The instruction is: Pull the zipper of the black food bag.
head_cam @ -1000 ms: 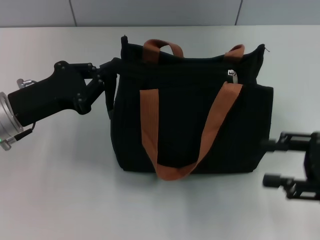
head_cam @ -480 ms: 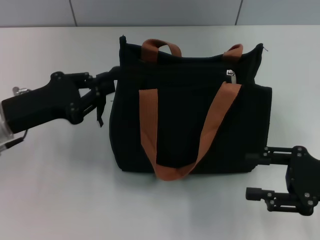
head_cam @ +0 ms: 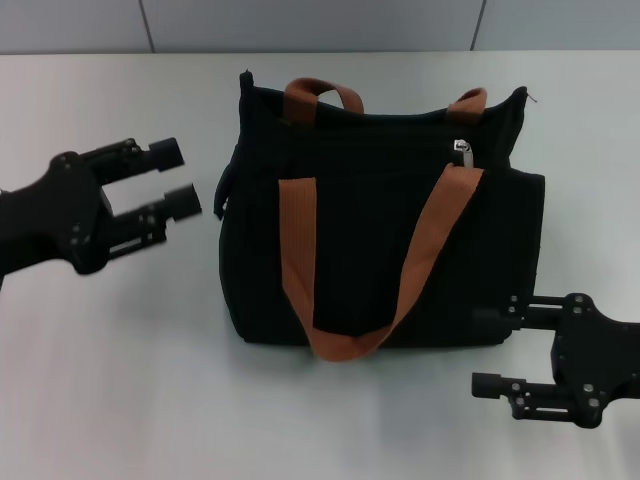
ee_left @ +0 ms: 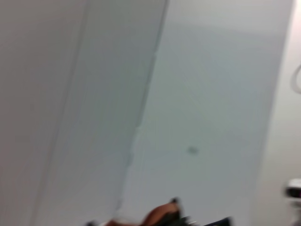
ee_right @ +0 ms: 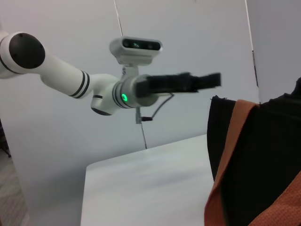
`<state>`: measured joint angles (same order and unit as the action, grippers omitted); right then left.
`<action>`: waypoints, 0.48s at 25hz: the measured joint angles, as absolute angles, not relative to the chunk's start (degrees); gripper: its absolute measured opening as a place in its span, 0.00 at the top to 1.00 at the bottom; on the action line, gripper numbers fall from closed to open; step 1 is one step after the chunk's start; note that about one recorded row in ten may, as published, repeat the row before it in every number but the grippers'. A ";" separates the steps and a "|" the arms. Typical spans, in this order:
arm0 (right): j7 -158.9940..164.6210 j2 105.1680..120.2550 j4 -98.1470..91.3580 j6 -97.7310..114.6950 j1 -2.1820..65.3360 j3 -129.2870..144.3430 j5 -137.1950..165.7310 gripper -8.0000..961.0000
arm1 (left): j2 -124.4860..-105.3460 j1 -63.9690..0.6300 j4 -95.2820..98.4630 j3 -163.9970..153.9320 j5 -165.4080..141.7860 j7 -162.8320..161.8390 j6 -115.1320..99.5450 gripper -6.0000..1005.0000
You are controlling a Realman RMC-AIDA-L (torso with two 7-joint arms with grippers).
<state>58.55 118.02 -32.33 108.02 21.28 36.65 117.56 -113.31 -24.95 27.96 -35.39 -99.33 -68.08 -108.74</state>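
Note:
The black food bag (head_cam: 370,250) stands upright mid-table, its orange-brown handle straps (head_cam: 300,250) draped over the front. The zipper (head_cam: 462,150) is a small silver slider with a hanging tab near the right end of the top edge. My left gripper (head_cam: 175,178) is open, a short gap to the left of the bag's upper left side, holding nothing. My right gripper (head_cam: 495,345) is open, low by the bag's front right corner, its upper finger close to the fabric. The right wrist view shows the bag's edge (ee_right: 277,155) and the left gripper (ee_right: 202,81) beyond it.
The bag sits on a pale grey table (head_cam: 120,380), with a panelled wall (head_cam: 300,25) behind. The left wrist view shows mostly wall, with a bit of orange strap (ee_left: 160,217) at its edge.
My left gripper has come off the bag's upper left corner, drawn back to the left and opened. My right gripper has moved left toward the bag's lower right corner.

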 joint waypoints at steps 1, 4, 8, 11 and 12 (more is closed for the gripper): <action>58.25 118.18 -32.16 107.90 21.32 36.65 117.59 0.32 | -113.52 -25.03 27.98 -35.74 -99.47 -67.84 -109.90 0.44; 57.31 118.30 -30.92 107.75 21.75 36.65 117.60 0.32 | -114.37 -25.22 28.02 -37.90 -100.04 -66.55 -112.34 0.34; 56.45 118.28 -29.81 107.41 22.04 36.65 118.05 0.32 | -116.15 -24.45 27.40 -44.03 -100.49 -60.92 -113.37 0.29; 56.14 118.27 -29.73 107.20 22.05 36.65 119.26 0.32 | -117.19 -23.63 26.92 -46.33 -101.03 -57.77 -112.63 0.24; 56.08 118.27 -29.71 107.14 22.05 36.65 119.87 0.32 | -117.69 -23.21 26.80 -47.14 -101.55 -56.37 -111.91 0.23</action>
